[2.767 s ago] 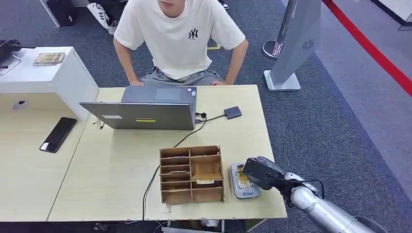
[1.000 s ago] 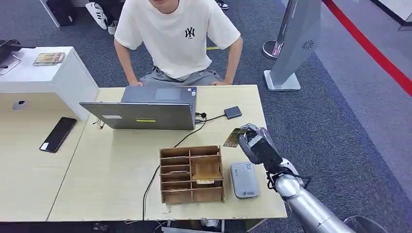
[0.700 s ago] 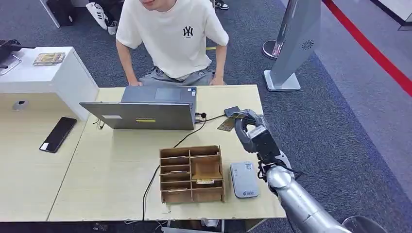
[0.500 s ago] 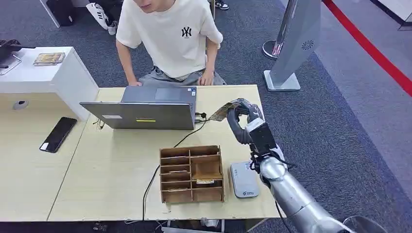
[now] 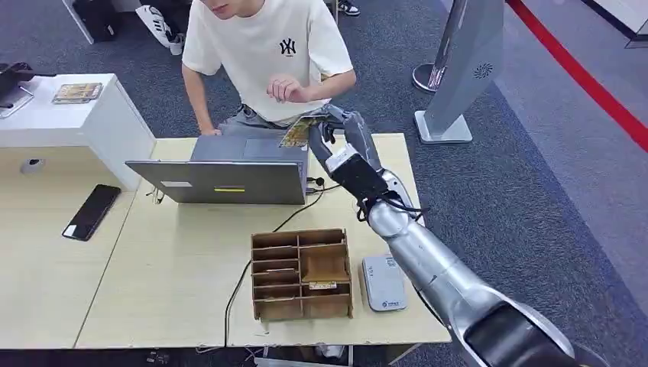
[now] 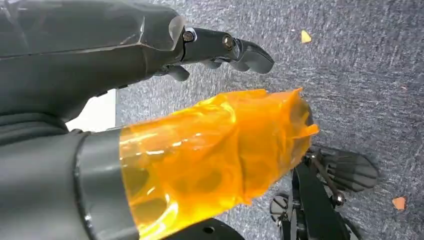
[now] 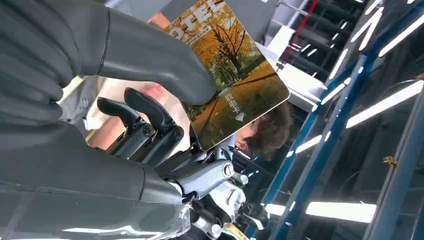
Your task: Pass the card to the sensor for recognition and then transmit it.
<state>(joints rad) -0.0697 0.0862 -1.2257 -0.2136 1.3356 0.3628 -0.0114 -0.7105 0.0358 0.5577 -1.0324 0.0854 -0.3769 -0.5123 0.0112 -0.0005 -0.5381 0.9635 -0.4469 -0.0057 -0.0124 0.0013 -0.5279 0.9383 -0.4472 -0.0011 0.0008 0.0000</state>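
The robot's right hand [image 5: 341, 145] pinches a card [image 5: 296, 131] between thumb and fingers [image 7: 150, 120], raised above the tabletop [image 5: 176, 252] near a seated person's hand [image 5: 284, 89], while its left hand [image 6: 150, 50] hangs with fingers apart.

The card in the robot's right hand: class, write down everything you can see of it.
The card is a thin, flat, glossy rectangle with rounded corners, printed with an autumn scene of yellow-leaved trees, white letters along one edge and small white characters near another. The right hand pinches it between thumb and fingers, one end sticking free. In the head view it is raised above the far table edge, tilted, just below the person's hand, not plainly touching it.
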